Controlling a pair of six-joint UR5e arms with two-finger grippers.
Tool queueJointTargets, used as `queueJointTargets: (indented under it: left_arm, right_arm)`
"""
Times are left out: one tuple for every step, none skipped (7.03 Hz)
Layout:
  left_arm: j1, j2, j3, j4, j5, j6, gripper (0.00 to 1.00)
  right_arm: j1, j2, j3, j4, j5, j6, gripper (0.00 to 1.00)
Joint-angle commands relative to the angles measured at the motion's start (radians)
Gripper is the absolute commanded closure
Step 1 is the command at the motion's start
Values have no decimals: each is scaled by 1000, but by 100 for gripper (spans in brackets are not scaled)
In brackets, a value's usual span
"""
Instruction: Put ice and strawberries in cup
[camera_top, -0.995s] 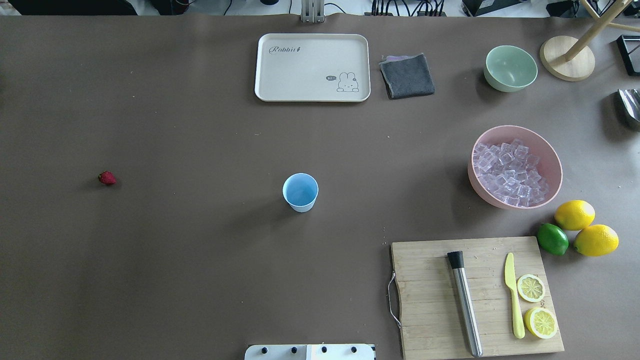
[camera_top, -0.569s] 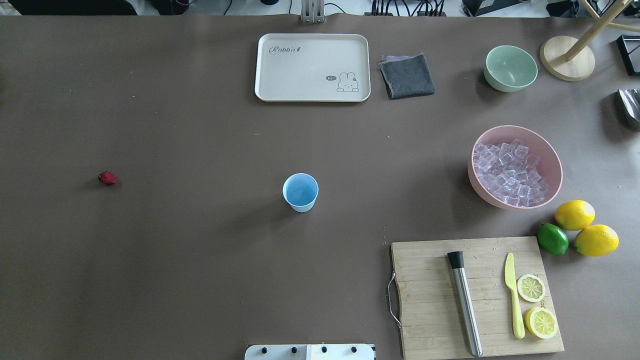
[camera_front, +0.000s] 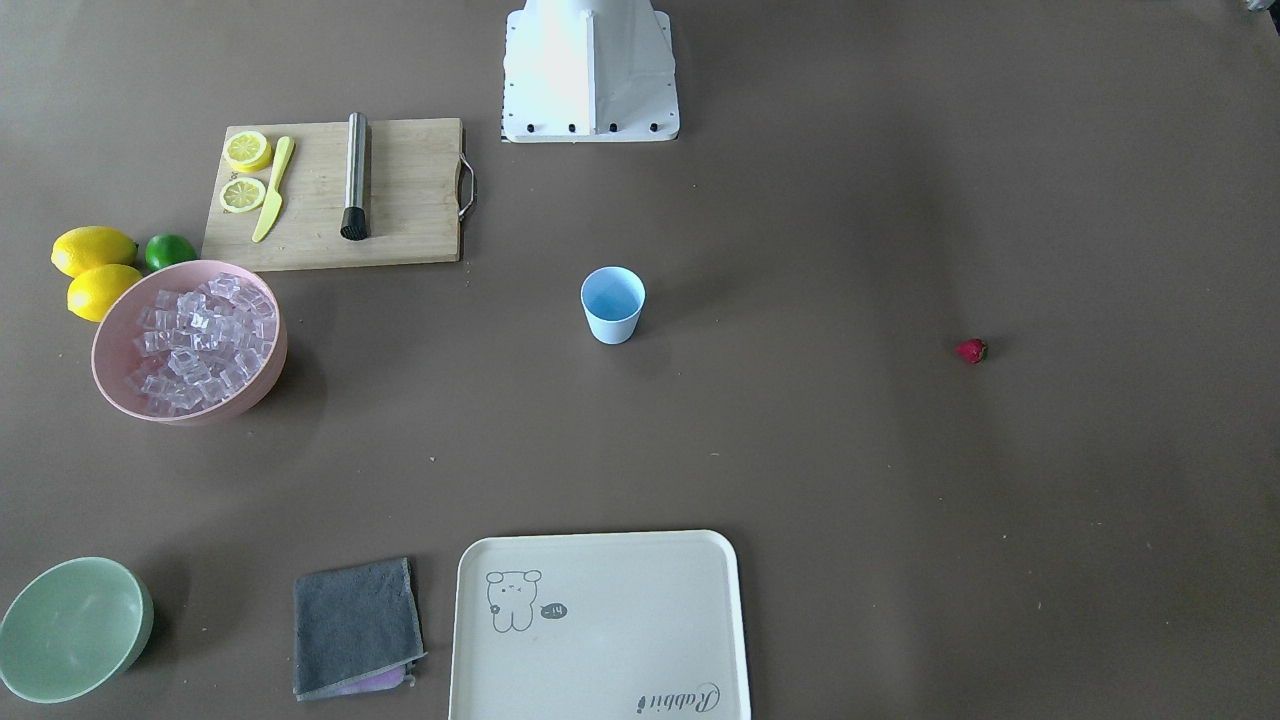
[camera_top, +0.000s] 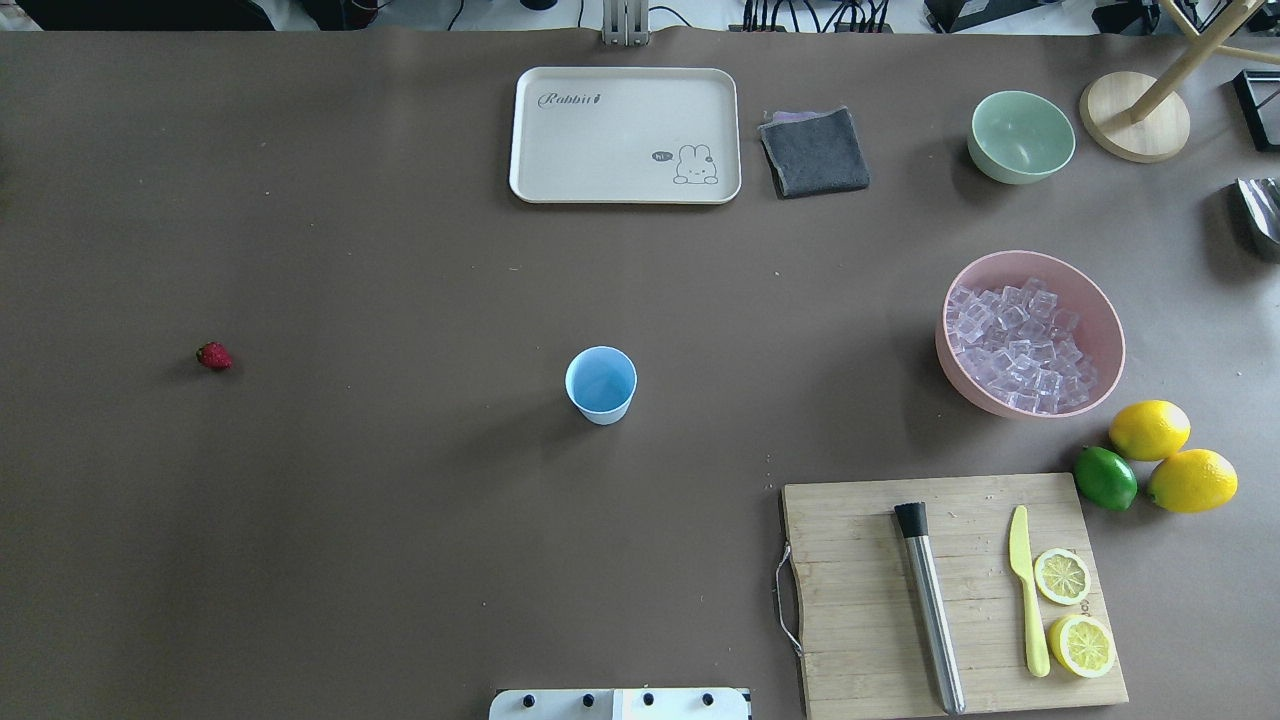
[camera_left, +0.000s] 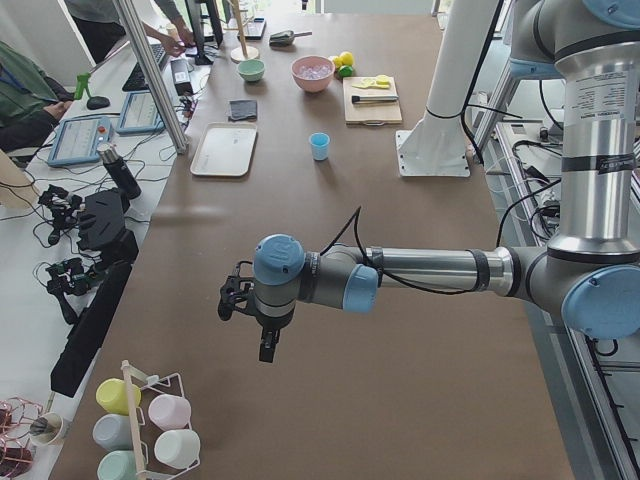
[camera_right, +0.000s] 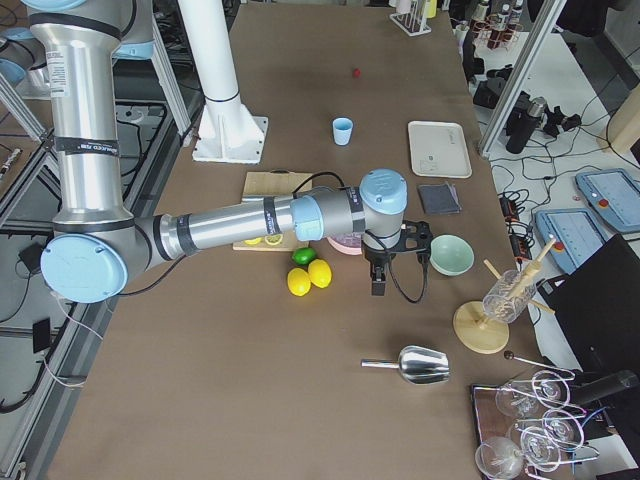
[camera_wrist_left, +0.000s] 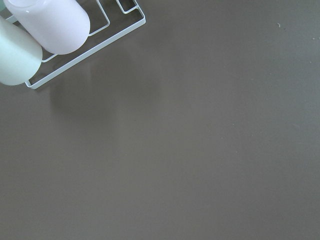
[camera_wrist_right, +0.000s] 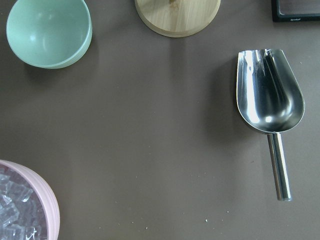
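Observation:
The light blue cup (camera_top: 600, 384) stands upright and empty at mid-table; it also shows in the front view (camera_front: 612, 304). The strawberry (camera_top: 214, 356) lies alone far to the left. The ice (camera_top: 1015, 345) fills a pink bowl (camera_top: 1108, 310) on the right. My left gripper (camera_left: 267, 352) shows only in the exterior left view, hanging over the table end near a cup rack, far from the strawberry. My right gripper (camera_right: 379, 286) shows only in the exterior right view, just past the pink bowl near the green bowl. I cannot tell whether either is open.
A metal scoop (camera_wrist_right: 270, 100) lies beyond the pink bowl. A pale green bowl (camera_top: 1020, 135), grey cloth (camera_top: 815, 150) and white tray (camera_top: 625, 135) line the far edge. A cutting board (camera_top: 860, 560) holds a muddler, knife and lemon slices; lemons and a lime (camera_top: 1105, 478) lie beside it.

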Motion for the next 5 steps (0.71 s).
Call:
queueJointTargets:
  left_arm:
    - [4, -5, 13, -1, -3, 0, 2]
    - [4, -2, 13, -4, -3, 3, 2]
    - [3, -1, 10, -19, -3, 9, 2]
    - [2, -1, 7, -21, -3, 9, 2]
    - [2, -1, 8, -21, -3, 8, 2]
  right_arm:
    - [0, 3, -1, 0, -2, 0, 0]
    - [0, 1, -1, 0, 0, 2, 0]
    - [0, 1, 0, 0, 2, 2, 0]
    - [0, 0, 0, 0, 0, -1, 0]
    - [0, 1, 0, 0, 0, -2, 0]
